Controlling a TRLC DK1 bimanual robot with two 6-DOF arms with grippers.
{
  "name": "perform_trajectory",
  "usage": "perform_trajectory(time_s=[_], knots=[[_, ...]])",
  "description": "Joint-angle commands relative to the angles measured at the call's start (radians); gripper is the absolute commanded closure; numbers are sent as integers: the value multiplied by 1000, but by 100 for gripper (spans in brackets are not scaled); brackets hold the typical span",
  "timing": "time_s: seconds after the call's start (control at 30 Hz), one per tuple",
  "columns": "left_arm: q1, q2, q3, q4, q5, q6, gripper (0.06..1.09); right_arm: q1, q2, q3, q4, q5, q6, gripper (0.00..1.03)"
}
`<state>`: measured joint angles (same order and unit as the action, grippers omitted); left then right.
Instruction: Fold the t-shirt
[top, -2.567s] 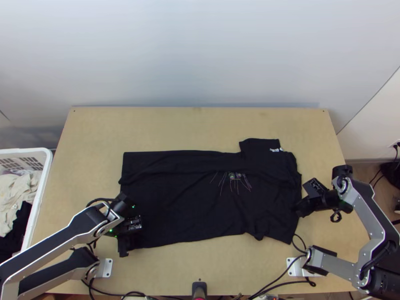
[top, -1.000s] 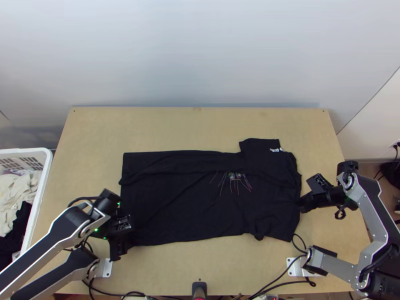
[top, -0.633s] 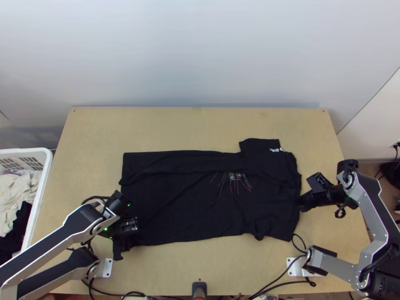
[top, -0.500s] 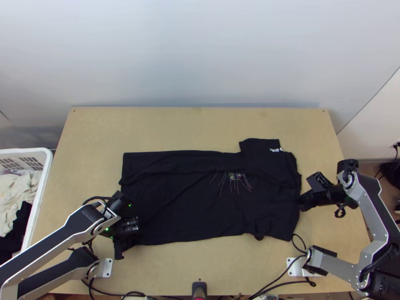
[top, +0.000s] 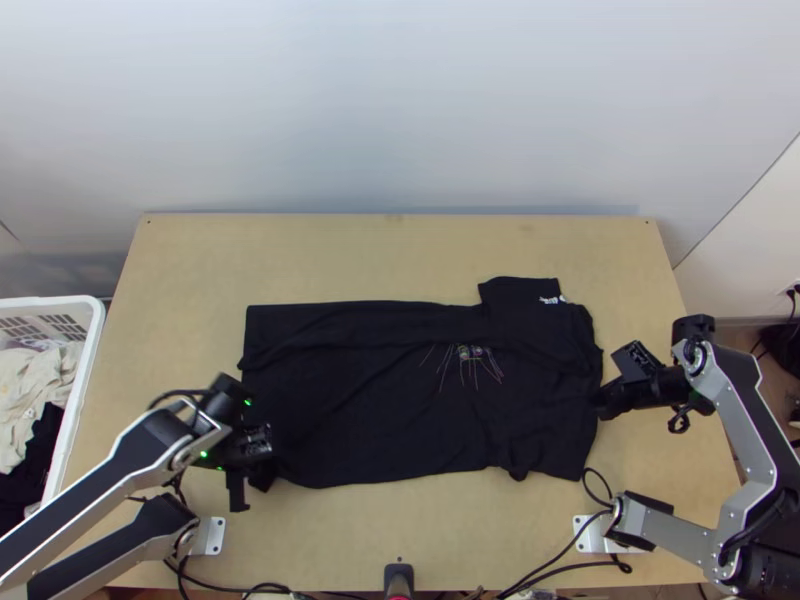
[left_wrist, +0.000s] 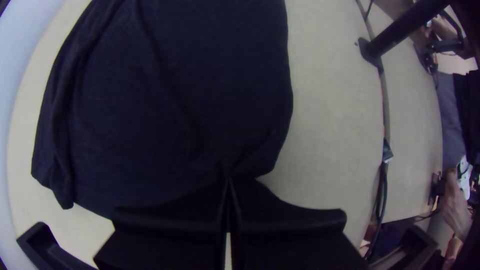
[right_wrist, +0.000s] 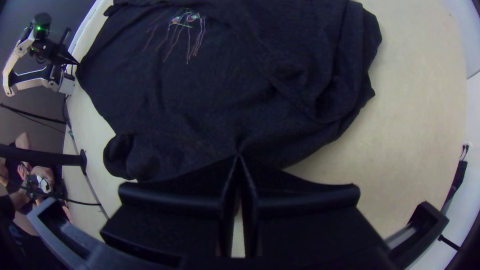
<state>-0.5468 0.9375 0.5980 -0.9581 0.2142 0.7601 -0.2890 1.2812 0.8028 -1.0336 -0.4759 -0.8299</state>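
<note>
The black t-shirt (top: 400, 400) lies across the table, its far side folded over lengthwise, one short sleeve at the upper right. At its lower left corner, the hem end, is my left gripper (top: 258, 474). Seen in the left wrist view, my left gripper (left_wrist: 228, 181) is shut on the hem, and creases run out from its tips. On the shirt's right end, by the collar, is my right gripper (top: 602, 408). The right wrist view has my right gripper (right_wrist: 239, 156) shut on the cloth edge, the t-shirt (right_wrist: 210, 90) puckered at the fingertips.
A white basket (top: 88, 370) with clothes stands left of the table (top: 400, 255). Black cables (top: 560, 545) run along the near edge, where a dark post (top: 398, 578) stands at the middle. Bare wood surrounds the shirt.
My left gripper has shifted left, then right and slightly left again, and the shirt's near left corner has drawn in a little. My right gripper has moved a little to the right since the earliest frame.
</note>
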Motion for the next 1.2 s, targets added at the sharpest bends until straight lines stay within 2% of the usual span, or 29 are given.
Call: perform_trajectory(time_s=[0.0, 0.1, 0.23, 0.37, 0.47, 0.57, 0.73, 0.8, 1.0, 1.17], knots=[[225, -40, 106, -107, 113, 114, 105, -32, -17, 33, -49, -41, 6, 100], [364, -20, 131, -119, 152, 191, 105, -79, 7, 67, -74, -98, 0, 100], [473, 34, 192, -117, 203, 212, 105, -96, 37, 113, -115, -136, -3, 100], [542, 92, 260, -110, 251, 211, 105, -111, 78, 139, -123, -150, -2, 100], [545, 133, 278, -79, 257, 183, 105, -110, 104, 154, -123, -153, 3, 100], [573, 181, 324, -57, 300, 153, 105, -102, 138, 188, -128, -168, 14, 100], [570, 244, 381, -44, 304, 128, 105, -104, 270, 288, -138, -196, 112, 100], [561, 248, 381, -42, 307, 127, 105, -93, 323, 346, -194, -210, 115, 100], [522, 253, 349, -42, 306, 122, 105, -62, 443, 547, -309, -319, 169, 100], [498, 248, 318, -39, 301, 127, 105, -6, 520, 694, -312, -326, 256, 100]])
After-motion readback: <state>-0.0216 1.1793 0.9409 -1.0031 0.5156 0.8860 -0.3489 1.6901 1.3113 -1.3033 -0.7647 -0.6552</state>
